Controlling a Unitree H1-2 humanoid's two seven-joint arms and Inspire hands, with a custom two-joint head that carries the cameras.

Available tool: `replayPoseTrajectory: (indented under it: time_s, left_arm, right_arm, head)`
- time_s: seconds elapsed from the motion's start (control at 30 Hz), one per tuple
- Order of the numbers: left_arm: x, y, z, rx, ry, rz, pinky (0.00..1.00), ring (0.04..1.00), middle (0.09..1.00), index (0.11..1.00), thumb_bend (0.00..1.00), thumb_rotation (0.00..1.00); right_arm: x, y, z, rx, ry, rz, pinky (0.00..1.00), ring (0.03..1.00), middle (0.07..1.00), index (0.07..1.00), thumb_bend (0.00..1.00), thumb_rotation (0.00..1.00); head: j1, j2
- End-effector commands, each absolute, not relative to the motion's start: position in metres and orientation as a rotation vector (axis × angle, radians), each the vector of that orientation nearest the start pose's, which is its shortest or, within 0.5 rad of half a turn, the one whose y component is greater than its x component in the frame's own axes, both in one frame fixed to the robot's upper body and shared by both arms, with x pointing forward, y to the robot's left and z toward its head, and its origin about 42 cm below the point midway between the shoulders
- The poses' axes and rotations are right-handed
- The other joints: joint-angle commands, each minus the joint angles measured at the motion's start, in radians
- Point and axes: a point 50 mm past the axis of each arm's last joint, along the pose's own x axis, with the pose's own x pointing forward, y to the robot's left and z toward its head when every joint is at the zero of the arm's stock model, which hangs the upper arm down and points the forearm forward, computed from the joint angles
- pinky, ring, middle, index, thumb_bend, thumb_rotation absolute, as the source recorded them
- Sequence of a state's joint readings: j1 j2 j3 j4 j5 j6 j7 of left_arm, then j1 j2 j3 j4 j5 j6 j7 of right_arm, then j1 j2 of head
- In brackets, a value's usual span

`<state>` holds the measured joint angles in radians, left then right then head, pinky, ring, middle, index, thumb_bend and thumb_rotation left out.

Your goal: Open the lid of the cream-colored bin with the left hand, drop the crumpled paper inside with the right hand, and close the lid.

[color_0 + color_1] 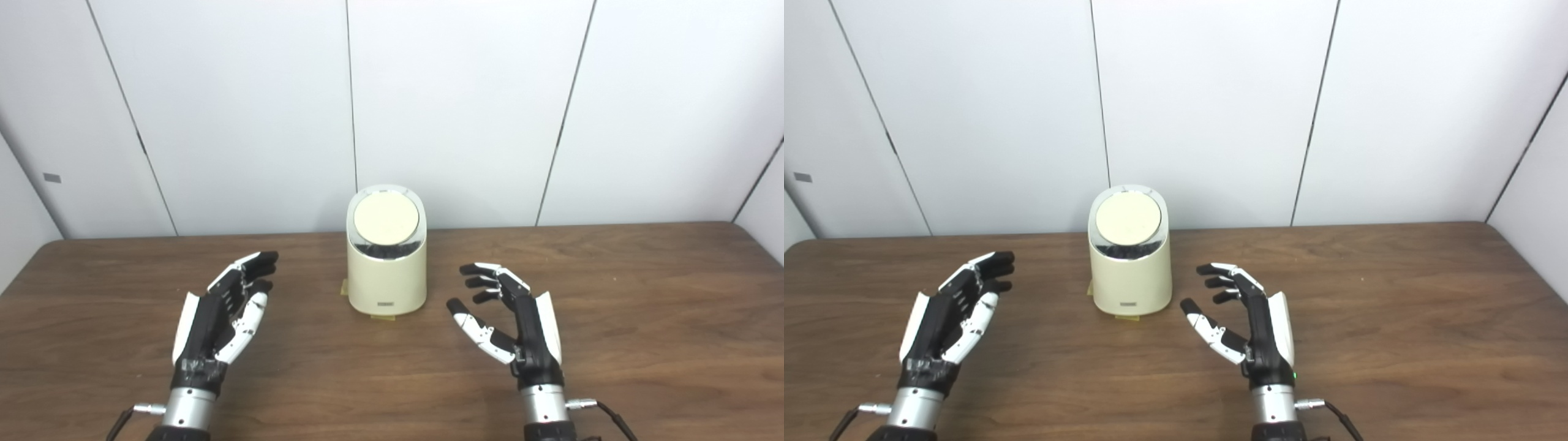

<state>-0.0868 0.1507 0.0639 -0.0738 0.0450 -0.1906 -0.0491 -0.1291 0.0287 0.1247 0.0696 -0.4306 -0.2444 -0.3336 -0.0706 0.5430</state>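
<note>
White wall panels [245, 110] with dark seams rise behind the bin, meeting the far edge of a dark wood-grain table [643, 306]. The cream-colored bin [386, 275] stands upright near that far edge, its round lid [386, 218] down inside a shiny rim. Left of the bin, apart from it, the left hand [223, 315] hovers with fingers together, holding nothing. Right of the bin, the right hand [511, 318] is spread and likewise empty.
</note>
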Motion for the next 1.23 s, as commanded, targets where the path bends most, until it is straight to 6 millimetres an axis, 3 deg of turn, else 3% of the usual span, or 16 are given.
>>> replayPoseTrajectory:
  time_s: [0.0,0.13,0.27,0.37,0.57,0.77,0.97,1.2]
  left_arm:
    - [0.309,0.262,0.168,0.193,-0.420,-0.007,0.74,0.799,0.808,0.786,0.21,0.44]
    - [0.303,0.258,0.158,0.177,-0.394,0.002,0.72,0.789,0.802,0.784,0.19,0.44]
    - [0.296,0.251,0.150,0.123,-0.347,0.010,0.72,0.788,0.796,0.782,0.22,0.51]
    - [0.292,0.248,0.145,0.100,-0.343,-0.003,0.73,0.795,0.803,0.787,0.20,0.53]
    - [0.279,0.235,0.141,0.041,-0.312,-0.020,0.76,0.810,0.812,0.787,0.21,0.57]
    - [0.273,0.228,0.133,0.042,-0.300,-0.012,0.80,0.831,0.829,0.794,0.23,0.56]
    - [0.265,0.218,0.128,0.024,-0.295,-0.003,0.75,0.806,0.815,0.781,0.22,0.51]
    - [0.249,0.218,0.144,0.011,-0.325,0.003,0.77,0.815,0.816,0.789,0.20,0.45]
  right_arm:
    - [0.306,-0.181,0.120,-0.385,-0.354,-0.131,0.52,0.648,0.696,0.659,0.31,0.36]
    - [0.301,-0.189,0.121,-0.402,-0.347,-0.131,0.54,0.666,0.704,0.675,0.30,0.37]
    - [0.297,-0.197,0.122,-0.437,-0.349,-0.132,0.57,0.684,0.708,0.687,0.29,0.39]
    - [0.293,-0.202,0.123,-0.456,-0.345,-0.134,0.55,0.671,0.699,0.688,0.29,0.44]
    - [0.288,-0.209,0.126,-0.471,-0.360,-0.166,0.48,0.606,0.665,0.672,0.31,0.42]
    - [0.281,-0.213,0.130,-0.485,-0.349,-0.168,0.52,0.649,0.681,0.676,0.30,0.44]
    - [0.274,-0.225,0.129,-0.503,-0.356,-0.165,0.51,0.629,0.676,0.678,0.30,0.41]
    - [0.261,-0.234,0.136,-0.521,-0.360,-0.142,0.52,0.640,0.682,0.682,0.29,0.36]
  head:
    - [0.001,0.005]
    - [0.006,0.011]
    - [0.011,0.017]
    - [0.011,0.024]
    - [0.005,0.032]
    - [-0.006,0.034]
    - [0.006,0.033]
    - [0.035,0.044]
